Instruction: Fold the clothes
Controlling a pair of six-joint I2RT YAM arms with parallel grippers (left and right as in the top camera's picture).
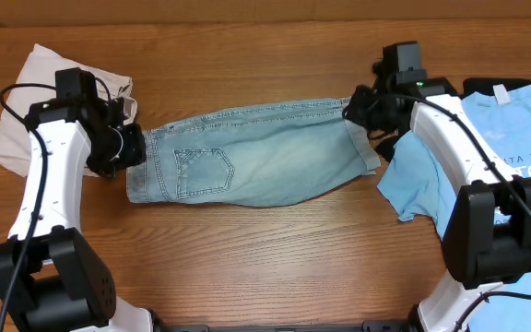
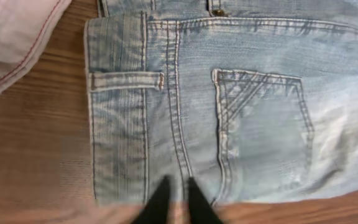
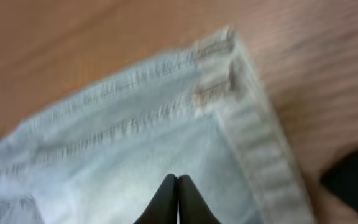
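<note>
The light-wash denim shorts [image 1: 247, 157] lie folded lengthwise across the middle of the table, waistband to the left, leg hem to the right. My left gripper [image 1: 132, 148] is at the waistband edge. In the left wrist view its fingers [image 2: 176, 196] are nearly together, above the denim [image 2: 253, 106], holding nothing. My right gripper [image 1: 358, 109] is at the far hem corner. In the right wrist view its fingertips [image 3: 178, 186] are pressed shut over the denim [image 3: 135, 124], with no cloth visible between them.
Beige shorts [image 1: 21, 101] lie crumpled at the far left, behind the left arm. A sky-blue printed T-shirt [image 1: 514, 138] is spread at the right, one sleeve reaching toward the hem. A black garment [image 1: 482, 85] shows behind it.
</note>
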